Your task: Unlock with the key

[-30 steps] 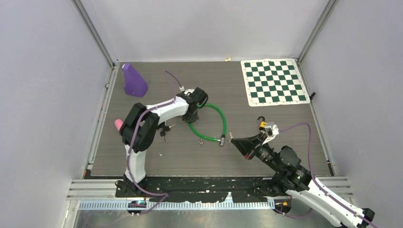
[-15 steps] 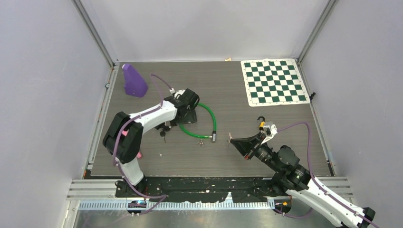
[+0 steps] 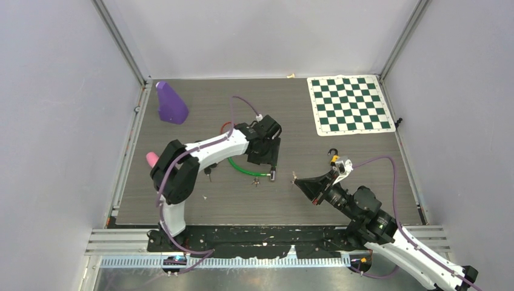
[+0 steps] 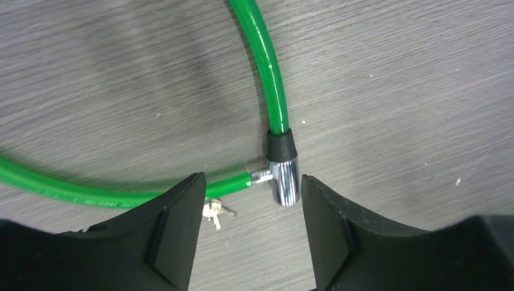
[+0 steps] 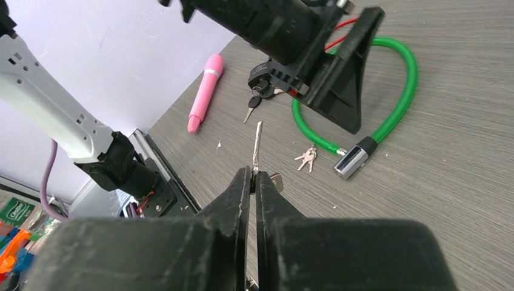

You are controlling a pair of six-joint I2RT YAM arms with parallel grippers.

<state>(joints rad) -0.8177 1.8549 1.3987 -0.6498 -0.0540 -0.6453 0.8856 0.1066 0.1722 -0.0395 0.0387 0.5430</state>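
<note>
Status: nothing unlocked yet. The green cable lock (image 3: 242, 168) lies around the middle of the table (image 3: 339, 200), loop toward the left edge. Its chrome lock barrel (image 4: 283, 182) sits near the centre, a bit toward the near edge, with the cable's pin end seated in its side, so it looks latched. The left gripper (image 4: 251, 188) hangs right over the barrel with its fingers apart, one on either side and neither touching it. My read is that it's lining up to pin the barrel, but nothing is clamped. The right gripper (image 5: 253, 176) has its fingers pressed together on the key (image 5: 257, 142), blade sticking out ahead. It sits just right of the barrel and apart from it, so the key is in hand but not inserted. I can't see the keyhole from any view, so I can't tell which way the barrel's key end faces. What's left: steady the barrel, align the blade, insert, turn, pull the pin free — basically the whole job apart from having the key gripped. A small bunch of spare keys (image 5: 306, 159) lies on the surface just beside the barrel, not in use. No containers in view. The rest is loose on the surface: a chessboard mat (image 3: 350, 104) at the far right corner, a purple cone (image 3: 171, 103) at the far left corner and a pink stick (image 5: 205, 91) by the left edge.
</note>
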